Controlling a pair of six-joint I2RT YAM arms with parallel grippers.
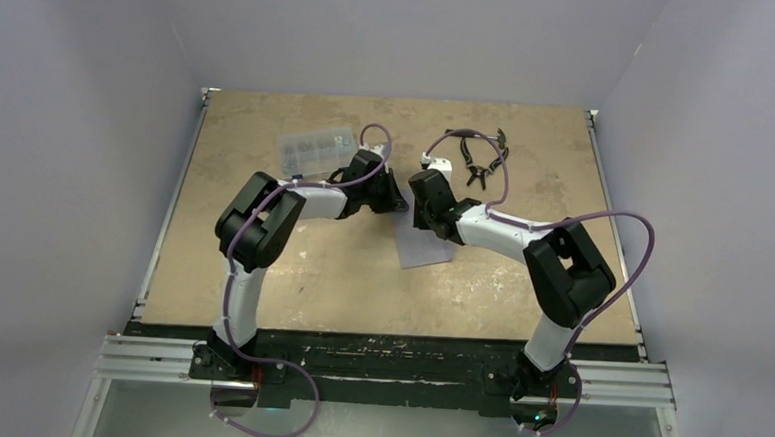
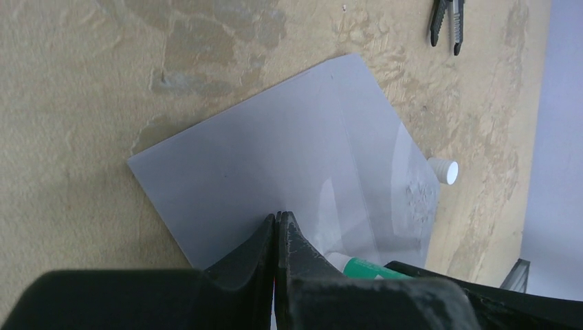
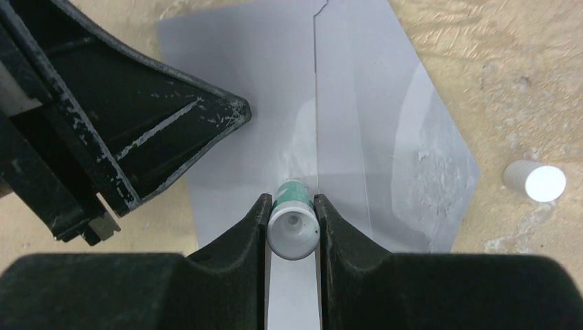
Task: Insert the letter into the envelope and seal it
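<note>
The grey-lavender envelope (image 1: 424, 248) lies flat mid-table, also in the left wrist view (image 2: 261, 158) and the right wrist view (image 3: 371, 103). Its pointed flap (image 3: 426, 158) is open and carries a whitish smear. My left gripper (image 2: 277, 216) is shut, with its tips resting on the envelope. It appears top left in the right wrist view (image 3: 227, 113). My right gripper (image 3: 290, 199) is shut on a green-and-white glue stick (image 3: 292, 230), held tip-down on the envelope by the flap crease. The letter is not visible.
The glue stick's white cap (image 3: 536, 181) lies on the table just beyond the flap tip. Black pliers (image 1: 476, 163) lie at the back, right of centre. A clear plastic compartment box (image 1: 317, 150) sits at the back left.
</note>
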